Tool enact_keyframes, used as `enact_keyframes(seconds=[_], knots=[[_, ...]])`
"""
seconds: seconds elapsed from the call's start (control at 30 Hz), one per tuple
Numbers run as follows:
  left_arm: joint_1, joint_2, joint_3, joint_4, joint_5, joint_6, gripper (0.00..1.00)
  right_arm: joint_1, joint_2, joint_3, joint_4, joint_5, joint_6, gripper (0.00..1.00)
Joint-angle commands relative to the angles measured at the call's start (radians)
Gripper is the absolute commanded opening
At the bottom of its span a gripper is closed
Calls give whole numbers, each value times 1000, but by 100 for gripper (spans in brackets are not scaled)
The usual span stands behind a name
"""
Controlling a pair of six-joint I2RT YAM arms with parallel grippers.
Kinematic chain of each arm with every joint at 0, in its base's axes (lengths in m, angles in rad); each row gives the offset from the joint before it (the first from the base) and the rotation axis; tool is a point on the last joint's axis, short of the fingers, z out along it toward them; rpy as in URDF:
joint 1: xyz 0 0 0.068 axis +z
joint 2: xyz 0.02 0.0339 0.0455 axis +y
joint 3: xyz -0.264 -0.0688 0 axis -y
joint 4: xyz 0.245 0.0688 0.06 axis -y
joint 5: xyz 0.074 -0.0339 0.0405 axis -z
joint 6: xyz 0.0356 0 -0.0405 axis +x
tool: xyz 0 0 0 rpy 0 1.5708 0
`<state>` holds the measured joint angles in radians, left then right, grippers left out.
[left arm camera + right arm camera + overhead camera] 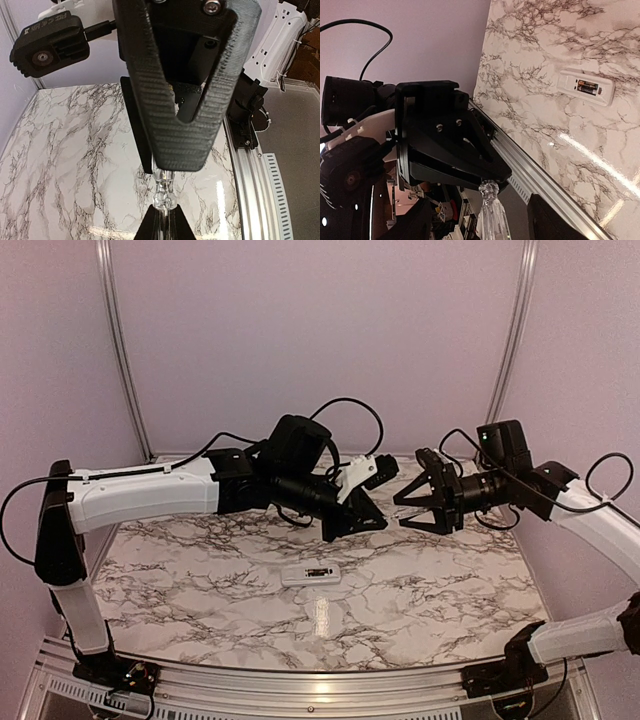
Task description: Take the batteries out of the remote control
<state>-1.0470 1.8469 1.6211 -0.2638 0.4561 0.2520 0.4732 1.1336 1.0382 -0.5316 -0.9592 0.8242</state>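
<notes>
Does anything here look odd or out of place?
The remote control lies on the marble table with its battery recess uncovered. Both arms are in mid-air: the left end effector pinches a clear tool, and the right end effector is open beside it.

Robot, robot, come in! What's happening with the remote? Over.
Left gripper shut on clear stick; right gripper open, straddling its end. Remote control flat on table, batteries apparently inside. Nothing blocking it.

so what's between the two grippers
A clear ridged tool handle, clamped in the shut left gripper, its free end inside the open right gripper. Both wrist views show it.
</notes>
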Motion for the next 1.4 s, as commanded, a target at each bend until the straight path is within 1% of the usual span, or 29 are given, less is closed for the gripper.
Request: enact_keyframes(seconds=[0.0, 0.23, 0.53, 0.97, 1.37], knots=[[-19, -41, 18, -34, -99, 84, 0, 2, 27, 48, -47, 3, 18, 62], [-32, -38, 11, -26, -140, 92, 0, 2, 37, 53, -30, -5, 32, 47], [-36, -40, 5, -20, -149, 86, 0, 4, 34, 66, -18, -14, 32, 36], [-39, -41, 0, -20, -133, 84, 0, 14, 41, 71, -5, 18, 31, 31], [-42, -49, -6, -8, -117, 81, 0, 34, 43, 68, -11, 48, 29, 31]])
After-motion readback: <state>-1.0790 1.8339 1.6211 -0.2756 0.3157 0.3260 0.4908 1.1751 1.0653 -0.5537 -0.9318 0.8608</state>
